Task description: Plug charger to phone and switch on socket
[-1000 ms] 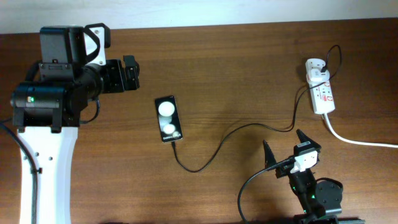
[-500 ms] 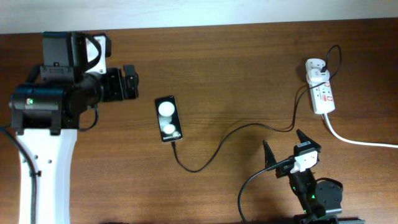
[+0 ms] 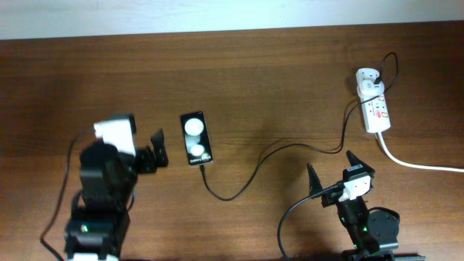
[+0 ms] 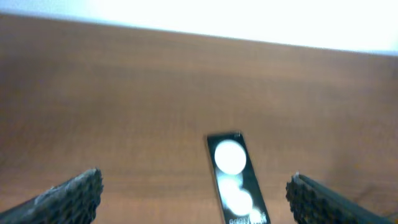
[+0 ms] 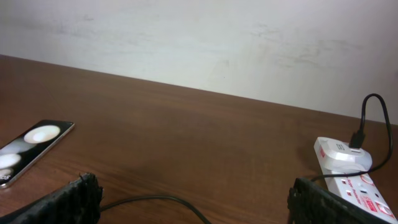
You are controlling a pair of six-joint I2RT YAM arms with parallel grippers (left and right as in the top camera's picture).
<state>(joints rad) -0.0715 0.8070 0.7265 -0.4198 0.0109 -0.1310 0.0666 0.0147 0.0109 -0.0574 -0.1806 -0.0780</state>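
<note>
The phone (image 3: 197, 138) lies flat left of the table's middle, its two white circles facing up. It also shows in the left wrist view (image 4: 235, 180) and the right wrist view (image 5: 31, 149). The charger cable (image 3: 290, 146) runs from the phone's near end, where its tip touches the phone, to the white adapter (image 3: 368, 78) in the socket strip (image 3: 378, 113). I cannot tell if the tip is inserted. My left gripper (image 3: 154, 151) is open and empty, just left of the phone. My right gripper (image 3: 332, 168) is open and empty, near the front edge.
The strip's thick white cord (image 3: 417, 164) runs off to the right. The strip (image 5: 360, 186) and the black cable (image 5: 161, 200) show in the right wrist view. A pale wall stands behind the table's far edge.
My left arm has swung down from the far left towards the front, and its gripper now sits lower, beside the phone. The right arm, phone, cable and strip have not moved.
</note>
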